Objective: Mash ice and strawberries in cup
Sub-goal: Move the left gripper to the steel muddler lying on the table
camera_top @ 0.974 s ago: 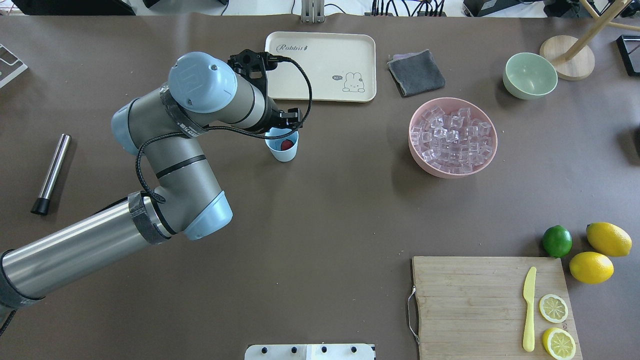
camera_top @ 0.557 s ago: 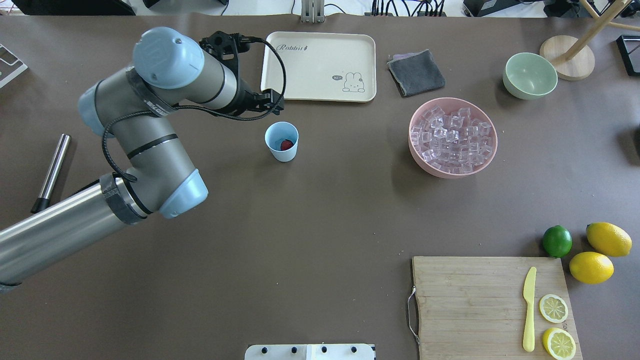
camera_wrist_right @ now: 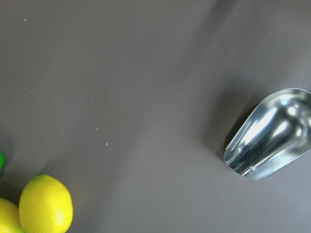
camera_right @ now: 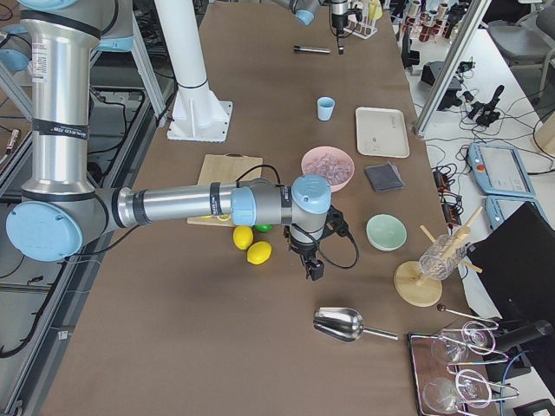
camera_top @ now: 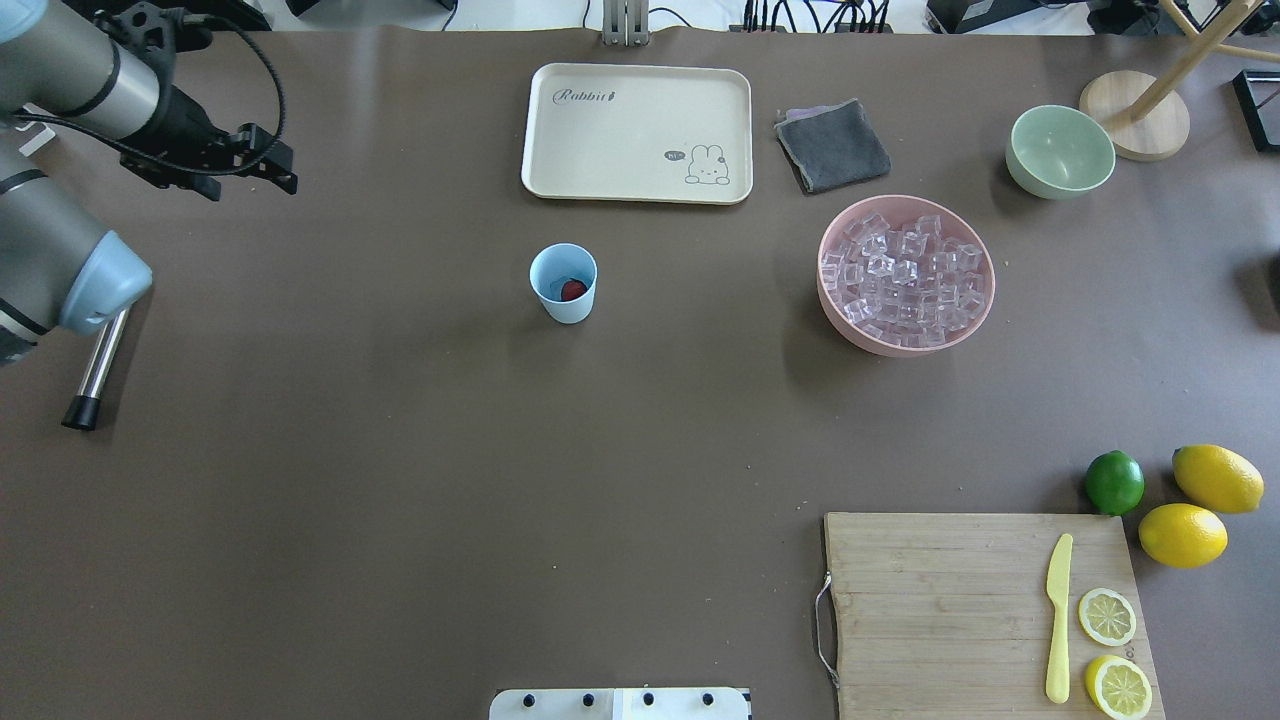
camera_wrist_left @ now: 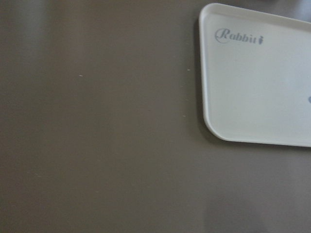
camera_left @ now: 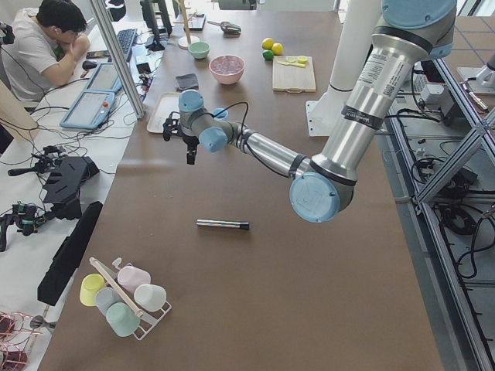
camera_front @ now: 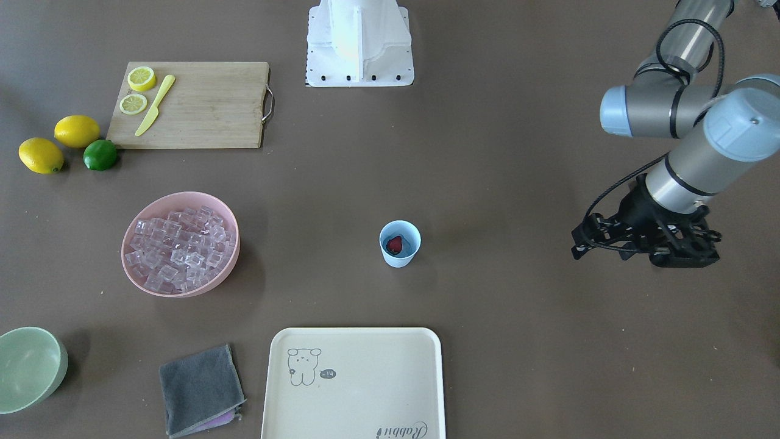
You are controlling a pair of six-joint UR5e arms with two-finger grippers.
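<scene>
The light blue cup point(camera_top: 563, 283) stands upright mid-table, also in the front view point(camera_front: 400, 244). One small red strawberry point(camera_top: 572, 290) lies inside it. The ice point(camera_top: 905, 275) is several clear cubes heaped in a pink bowl point(camera_top: 880, 343), well right of the cup. My left gripper point(camera_top: 280, 168) hangs over bare table far left of the cup, looks open and holds nothing. My right gripper point(camera_right: 314, 269) shows only in the exterior right view, above the table near the lemons; it is open.
A metal rod with a black tip point(camera_top: 100, 350) lies at the left edge. A cream tray point(camera_top: 637, 132), grey cloth point(camera_top: 832, 145) and pale green bowl point(camera_top: 1060, 150) sit along the far side. A cutting board point(camera_top: 980, 610), lime and lemons are front right. A metal scoop point(camera_wrist_right: 269, 133) lies beside the right gripper.
My left arm has pulled back from right above the cup to the table's far left. The strawberry stays in the cup. The cup has not moved.
</scene>
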